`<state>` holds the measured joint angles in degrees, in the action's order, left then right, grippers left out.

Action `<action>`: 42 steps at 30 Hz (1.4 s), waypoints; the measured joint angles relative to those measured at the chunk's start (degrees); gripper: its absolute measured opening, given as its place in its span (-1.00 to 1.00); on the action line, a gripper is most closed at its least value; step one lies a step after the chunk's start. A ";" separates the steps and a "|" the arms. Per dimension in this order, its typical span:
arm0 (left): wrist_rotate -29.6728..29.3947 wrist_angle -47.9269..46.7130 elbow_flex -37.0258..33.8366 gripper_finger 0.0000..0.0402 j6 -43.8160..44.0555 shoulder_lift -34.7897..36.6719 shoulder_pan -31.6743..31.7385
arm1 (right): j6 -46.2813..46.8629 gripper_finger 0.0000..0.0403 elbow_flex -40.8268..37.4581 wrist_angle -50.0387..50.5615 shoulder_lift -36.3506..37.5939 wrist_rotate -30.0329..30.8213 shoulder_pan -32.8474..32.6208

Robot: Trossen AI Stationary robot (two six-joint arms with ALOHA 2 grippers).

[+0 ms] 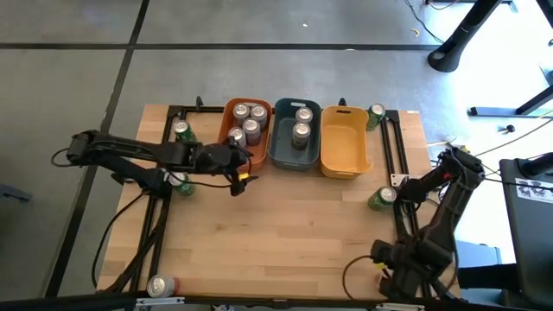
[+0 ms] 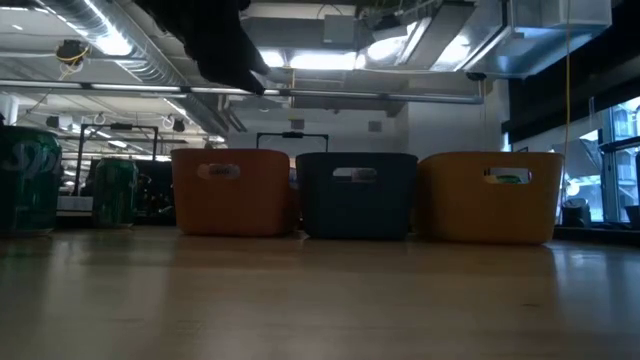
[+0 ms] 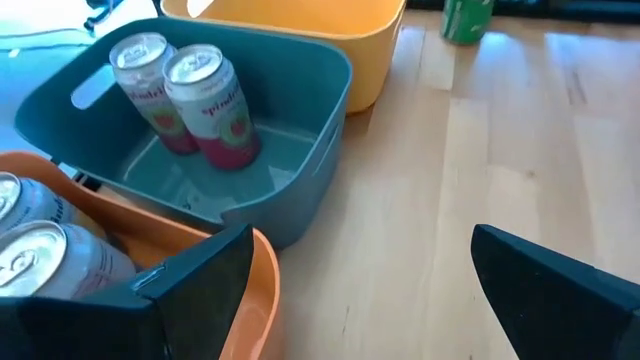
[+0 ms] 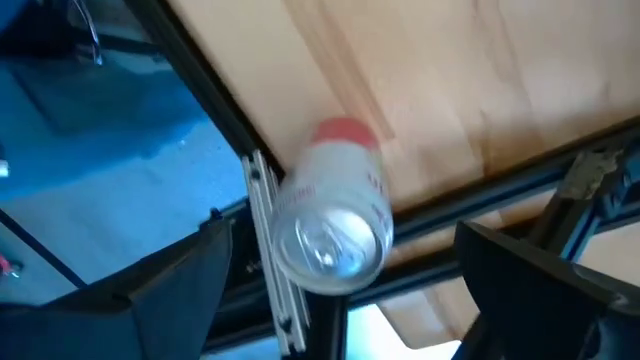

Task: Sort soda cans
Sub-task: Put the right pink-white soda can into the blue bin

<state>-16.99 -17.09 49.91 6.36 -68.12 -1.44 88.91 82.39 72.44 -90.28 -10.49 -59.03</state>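
The low view cuts off the left arm overhead and hides what the bins contain, and one green can (image 2: 26, 180) at its edge is cropped. From above, three bins stand side by side along the table's (image 1: 285, 233) far edge. The orange bin (image 1: 262, 152) holds four silver-topped cans (image 1: 249, 121); the grey-blue bin (image 1: 278, 147) in the middle holds two cans (image 1: 301, 123), whose red-and-white bodies (image 3: 205, 105) show in the left wrist view; the yellow bin (image 1: 344, 155) has no cans. The left gripper (image 1: 234, 161) hovers at the near rim of the orange bin with its fingers (image 3: 190, 275) spread apart and gripping nothing. The right gripper (image 4: 340, 300), folded back at the table's near right corner, is hard to pick out from above; its wrist view shows fingers spread wide, nothing between them, looking at a can standing upright at the near right corner. Green cans stand loose: two (image 1: 181, 130) by the left edge, one (image 1: 377, 114) at the far right corner, one (image 1: 382, 199) by the right edge.
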 joint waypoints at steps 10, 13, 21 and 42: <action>0.00 0.01 0.00 0.81 -0.42 -0.59 -0.83 | 0.57 0.88 0.02 -0.34 -2.67 6.02 -6.08; 0.00 0.01 0.00 0.81 -0.42 -0.59 -0.84 | 0.56 0.88 0.02 -0.37 -3.86 5.48 -6.43; 0.00 -0.01 0.00 0.81 -0.43 -0.59 -0.83 | 0.45 0.88 0.02 -2.70 -6.63 5.02 -7.01; 0.00 -0.01 0.00 0.81 -0.60 -0.61 -0.83 | 0.69 0.78 0.04 -2.30 -14.47 -1.25 -6.98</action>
<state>-16.99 -17.10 49.91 5.76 -68.73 -2.26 89.60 82.43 70.14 -104.75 -11.74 -66.01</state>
